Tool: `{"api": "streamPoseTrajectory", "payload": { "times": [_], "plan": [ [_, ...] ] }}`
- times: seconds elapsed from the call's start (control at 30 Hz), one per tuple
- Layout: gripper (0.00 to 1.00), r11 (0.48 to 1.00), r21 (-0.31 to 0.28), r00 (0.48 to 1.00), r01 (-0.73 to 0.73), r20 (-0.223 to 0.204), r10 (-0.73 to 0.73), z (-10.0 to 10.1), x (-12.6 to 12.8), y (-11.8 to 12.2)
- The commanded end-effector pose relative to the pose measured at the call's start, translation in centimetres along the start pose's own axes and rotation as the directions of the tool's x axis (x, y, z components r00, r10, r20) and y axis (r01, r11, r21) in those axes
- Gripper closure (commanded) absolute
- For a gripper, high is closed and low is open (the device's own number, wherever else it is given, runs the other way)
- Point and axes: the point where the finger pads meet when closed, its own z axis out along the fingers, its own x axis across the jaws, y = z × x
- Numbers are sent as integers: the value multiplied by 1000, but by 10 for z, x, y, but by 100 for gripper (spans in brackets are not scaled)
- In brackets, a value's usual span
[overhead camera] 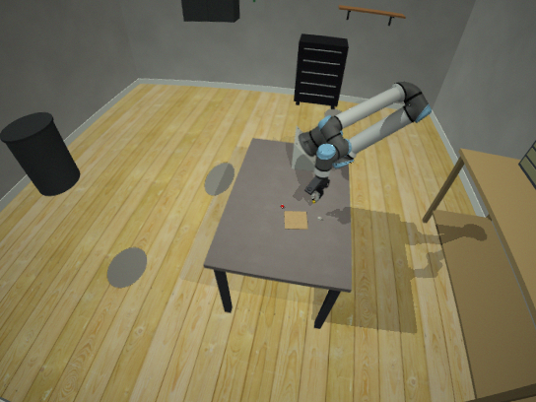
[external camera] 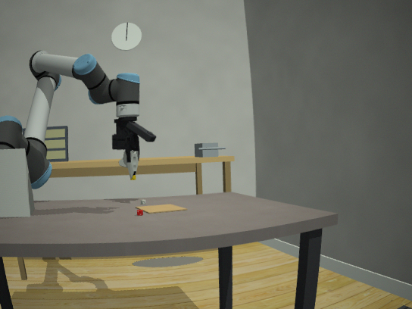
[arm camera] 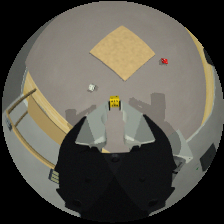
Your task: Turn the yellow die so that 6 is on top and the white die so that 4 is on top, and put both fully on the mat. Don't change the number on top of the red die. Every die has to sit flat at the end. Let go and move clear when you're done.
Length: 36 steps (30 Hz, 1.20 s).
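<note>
My gripper (arm camera: pixel 114 101) is shut on the yellow die (arm camera: pixel 114 102) and holds it well above the table; the gripper also shows in the exterior view (external camera: pixel 132 176) with the yellow die at its fingertips (external camera: pixel 133 177), and in the top view (overhead camera: pixel 315 198). The tan mat (overhead camera: pixel 296 220) lies flat on the grey table, also seen in the wrist view (arm camera: pixel 122 52) and in the exterior view (external camera: pixel 165 208). The white die (arm camera: pixel 91 87) (overhead camera: pixel 319 217) sits on the table beside the mat, off it. The red die (arm camera: pixel 164 61) (external camera: pixel 139 213) sits on the table off the mat's other side.
A grey box (external camera: pixel 13 182) at the arm's base stands on the table's far end. A wooden side bench (external camera: pixel 144 163) runs behind the table. A black bin (overhead camera: pixel 39 153) and a black drawer unit (overhead camera: pixel 320 70) stand on the floor, away from the table.
</note>
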Motion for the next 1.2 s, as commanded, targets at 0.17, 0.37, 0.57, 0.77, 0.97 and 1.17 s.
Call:
{"api": "streamPoseTrajectory", "payload": {
  "times": [0.17, 0.37, 0.57, 0.77, 0.97, 1.17],
  "plan": [
    [100, 964, 2, 964, 265, 2, -265, -6, 6, -61],
    [100, 916, 2, 916, 402, 2, -402, -5, 12, -92],
    [100, 881, 2, 881, 472, 2, -472, -4, 16, -109],
    [100, 824, 3, 824, 566, 1, -566, -1, 22, -132],
    [100, 819, 3, 819, 574, 1, -574, -1, 23, -135],
    [100, 819, 3, 819, 574, 1, -574, -1, 23, -135]
  ]
}}
